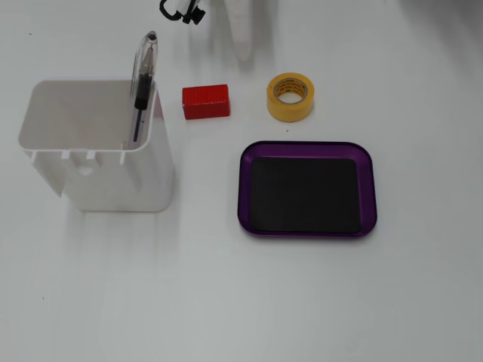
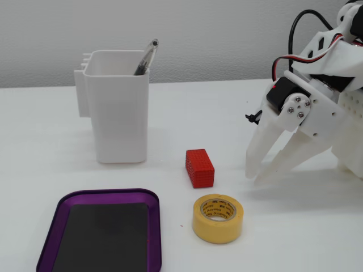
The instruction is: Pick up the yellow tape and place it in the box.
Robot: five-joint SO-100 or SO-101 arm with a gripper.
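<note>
The yellow tape (image 1: pixel 290 97) (image 2: pixel 218 218) lies flat on the white table, a ring with a tan printed core. The box, a shallow purple tray (image 1: pixel 365 188) (image 2: pixel 108 194) with a flat black inside, lies empty close beside the tape. My white gripper (image 2: pixel 254 175) points down to the table beyond the tape, near the arm's base. Its fingertips come together and it holds nothing. In the top-down fixed view the gripper (image 1: pixel 245 49) is a pale shape at the top edge, behind the tape and the red block.
A red ribbed block (image 1: pixel 204 101) (image 2: pixel 199 168) lies next to the tape. A tall white container (image 1: pixel 98 147) (image 2: pixel 116 113) holds a pen (image 1: pixel 143 83) (image 2: pixel 146 56). The arm's base (image 2: pixel 346 113) stands at the right edge.
</note>
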